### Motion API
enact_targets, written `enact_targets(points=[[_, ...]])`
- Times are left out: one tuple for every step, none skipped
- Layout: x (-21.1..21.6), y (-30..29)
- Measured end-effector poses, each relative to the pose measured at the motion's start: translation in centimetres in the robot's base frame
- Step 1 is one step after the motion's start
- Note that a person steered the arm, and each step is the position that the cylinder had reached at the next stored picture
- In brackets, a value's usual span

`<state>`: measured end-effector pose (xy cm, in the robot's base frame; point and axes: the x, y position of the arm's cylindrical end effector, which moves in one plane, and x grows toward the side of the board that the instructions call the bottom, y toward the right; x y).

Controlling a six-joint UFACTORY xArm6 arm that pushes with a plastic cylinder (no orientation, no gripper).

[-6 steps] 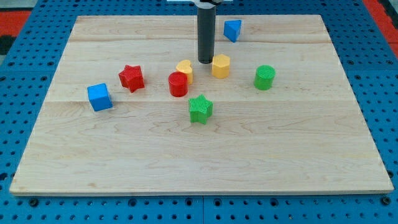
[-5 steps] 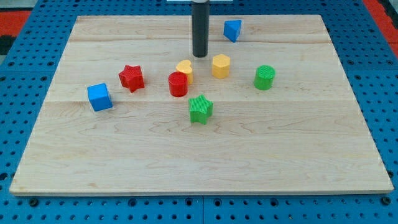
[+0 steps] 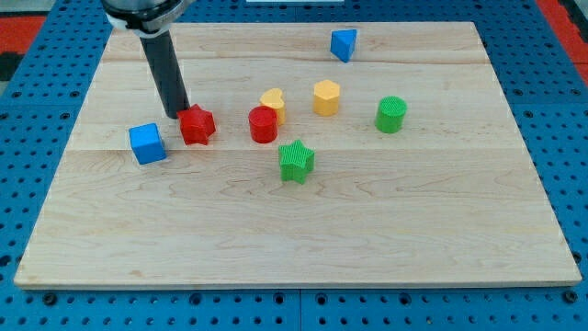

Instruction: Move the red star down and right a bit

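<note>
The red star (image 3: 197, 125) lies on the wooden board (image 3: 367, 221) at the view's left of centre. My tip (image 3: 176, 114) stands just up and left of the star, touching or almost touching its upper left point. The dark rod rises from there toward the view's top left. A blue cube (image 3: 147, 143) lies just left of the star, a little lower. A red cylinder (image 3: 263, 124) lies to the star's right.
A yellow heart (image 3: 273, 100) sits just above the red cylinder, a yellow hexagon (image 3: 326, 97) to its right. A green star (image 3: 296, 161) lies below them, a green cylinder (image 3: 390, 114) at the right, a blue triangular block (image 3: 343, 43) near the top.
My tip has moved from between the yellow blocks near the top centre leftward and down to the red star's upper left side. The star sits slightly lower and right than before.
</note>
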<state>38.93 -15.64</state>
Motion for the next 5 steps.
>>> enact_targets(points=[[2.0,0.0],[3.1,0.0],[3.3,0.1],[3.5,0.3],[3.2,0.6]])
